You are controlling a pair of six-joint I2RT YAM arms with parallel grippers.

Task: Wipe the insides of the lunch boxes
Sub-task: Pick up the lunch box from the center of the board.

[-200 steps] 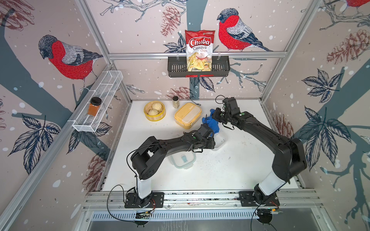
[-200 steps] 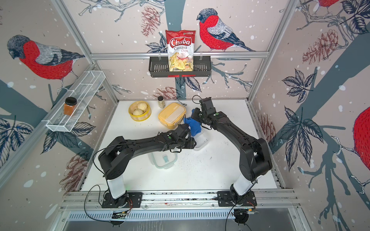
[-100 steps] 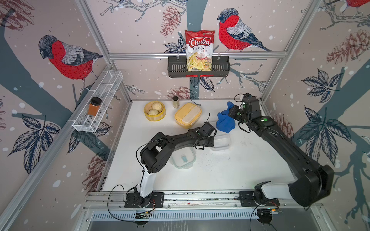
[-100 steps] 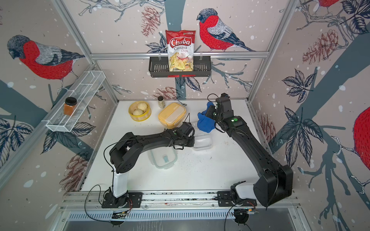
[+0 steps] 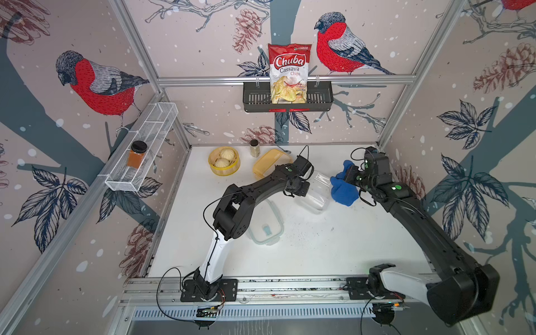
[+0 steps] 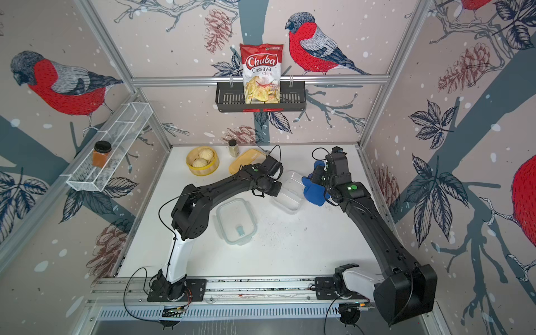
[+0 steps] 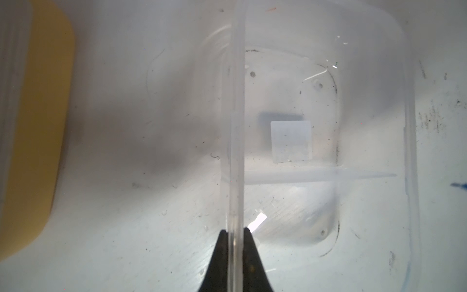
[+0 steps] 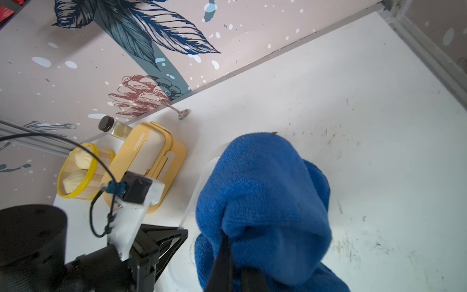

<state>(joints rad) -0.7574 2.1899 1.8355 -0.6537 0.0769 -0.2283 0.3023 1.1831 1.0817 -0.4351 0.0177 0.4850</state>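
The clear lunch box (image 5: pixel 317 194) (image 6: pixel 290 194) is near mid-table, and my left gripper (image 5: pixel 304 188) (image 6: pixel 276 188) (image 7: pixel 236 231) is shut on its thin clear side wall (image 7: pixel 236 126). Just right of the box hangs a bunched blue cloth (image 5: pixel 343 190) (image 6: pixel 314 191) (image 8: pixel 262 202), with my right gripper (image 5: pixel 352 177) (image 6: pixel 319 177) (image 8: pixel 235 255) shut on it. The yellow lunch box (image 5: pixel 268 165) (image 6: pixel 245 162) (image 8: pixel 149 161) stands closed behind my left wrist. The clear green-rimmed lid (image 5: pixel 266 226) (image 6: pixel 236 222) lies flat nearer the front.
At the back left of the table stand a round yellow steamer basket with buns (image 5: pixel 224 161) and a small spice bottle (image 5: pixel 254 148). A spoon (image 8: pixel 180 113) lies by the back wall. Dark specks dot the table (image 5: pixel 304 235). A wire shelf with a jar (image 5: pixel 136 155) hangs on the left wall.
My left gripper has closed on the clear box's wall. My right arm has drawn the blue cloth away from the box toward the right wall.
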